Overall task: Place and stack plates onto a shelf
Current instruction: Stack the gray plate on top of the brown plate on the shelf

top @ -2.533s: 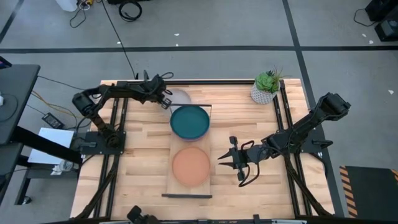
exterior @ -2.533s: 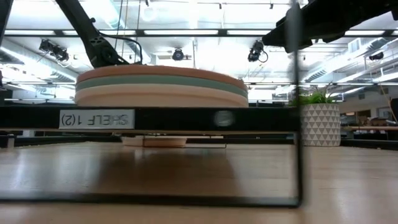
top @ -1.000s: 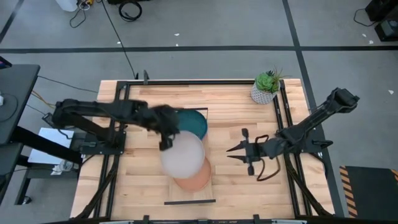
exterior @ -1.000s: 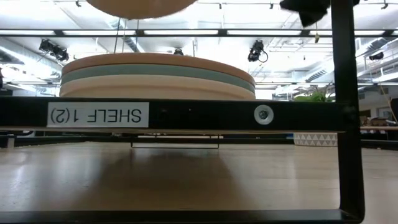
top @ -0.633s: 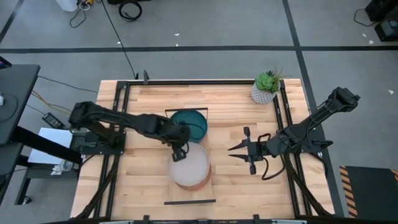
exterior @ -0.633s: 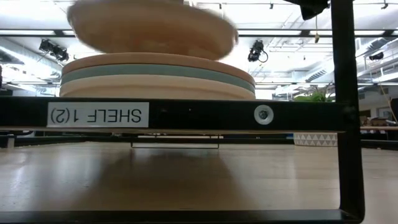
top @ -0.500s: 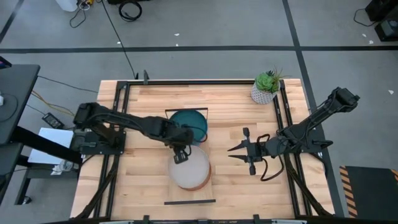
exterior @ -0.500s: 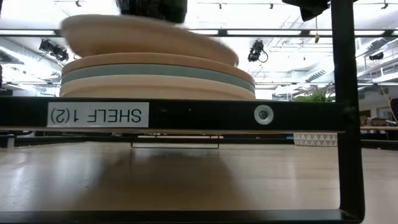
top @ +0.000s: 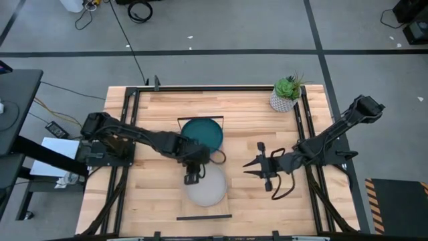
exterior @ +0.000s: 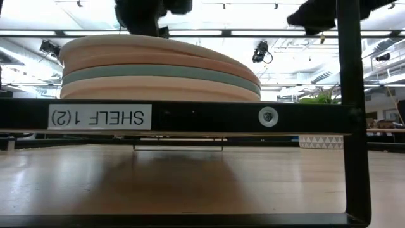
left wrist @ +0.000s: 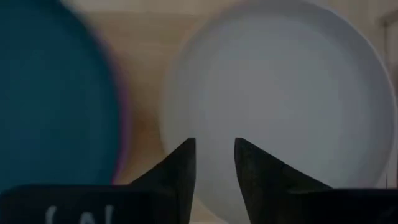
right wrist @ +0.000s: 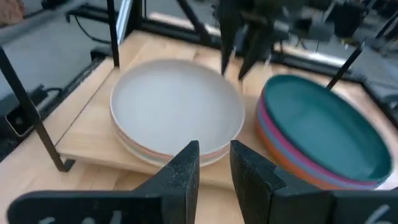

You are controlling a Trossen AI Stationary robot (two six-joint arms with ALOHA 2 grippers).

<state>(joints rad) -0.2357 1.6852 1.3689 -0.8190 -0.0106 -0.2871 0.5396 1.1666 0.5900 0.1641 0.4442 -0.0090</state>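
While two stacks of plates sit on the shelf (top: 182, 195), the left gripper (top: 192, 175) hovers over the 12 o'clock rim of the near stack, its fingers (left wrist: 182, 167) slightly parted and grasping nothing. That near stack is topped by the pale grey plate (top: 206, 185), which lies a little tilted in the low view; four layers can be counted there: pale grey on top, a peach-tan plate (exterior: 209, 61), a light teal plate (exterior: 158, 71) and a cream plate (exterior: 158, 87) at the bottom. At 12 o'clock from it on the same plank, the second stack shows the dark teal plate (top: 204, 132) on top, with magenta, blue and orange rims under it in the right wrist view, so four again. The right gripper (top: 257, 166) waits at 3 o'clock from the near stack, well apart from it, with fingers slightly parted and empty. One potted plant (top: 286, 93) stands at the table's (top: 154, 201) far right corner.
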